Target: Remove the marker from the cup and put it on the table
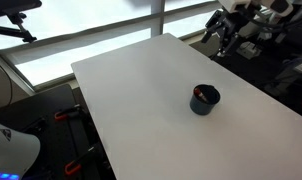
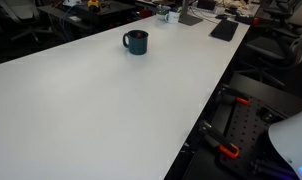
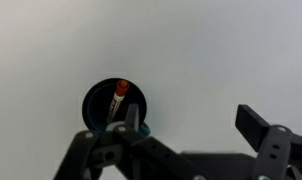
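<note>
Office-type lab workroom: long white table (image 2: pixel 81 100) with dark office chairs (image 2: pixel 21 28) at upper left and flat dark desk items (image 2: pixel 224 30) at upper right; in an exterior view, window band (image 1: pixel 91 30) across the top, black-and-white machinery (image 1: pixel 246 25) upper right, red-handled clamps (image 1: pixel 63 115) lower left.

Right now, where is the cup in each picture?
Exterior view: the cup sits right of the middle, on the white table.
Exterior view: the cup is near the top, left of the middle.
Wrist view: the cup is low and left, seen from above, marker inside.
Shared landmark: the white table under the cup.
</note>
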`<action>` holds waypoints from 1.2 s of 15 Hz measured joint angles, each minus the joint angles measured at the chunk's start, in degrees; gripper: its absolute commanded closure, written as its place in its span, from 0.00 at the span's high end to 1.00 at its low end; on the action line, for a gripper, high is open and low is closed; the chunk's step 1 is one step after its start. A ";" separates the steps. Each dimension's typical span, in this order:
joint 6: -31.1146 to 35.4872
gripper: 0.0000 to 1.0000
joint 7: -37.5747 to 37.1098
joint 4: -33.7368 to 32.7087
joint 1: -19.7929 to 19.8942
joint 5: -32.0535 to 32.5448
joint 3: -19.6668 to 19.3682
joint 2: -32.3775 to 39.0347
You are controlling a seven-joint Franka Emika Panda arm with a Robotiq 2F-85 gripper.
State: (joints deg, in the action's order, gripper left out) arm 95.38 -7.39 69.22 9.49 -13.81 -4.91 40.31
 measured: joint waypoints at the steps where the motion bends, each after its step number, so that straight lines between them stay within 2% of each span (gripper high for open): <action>1: -1.37 1.00 -0.32 -0.99 -0.22 0.20 0.00 0.31; 8: -3.21 1.00 -1.02 -3.22 -0.37 0.52 -0.03 0.87; 16: 1.59 1.00 -0.97 -2.44 0.47 0.61 -0.11 8.08; 18: 3.20 0.82 -0.96 -2.45 0.58 0.61 -0.11 9.88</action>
State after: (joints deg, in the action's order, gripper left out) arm 98.58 -8.35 66.78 10.07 -13.20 -5.03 50.19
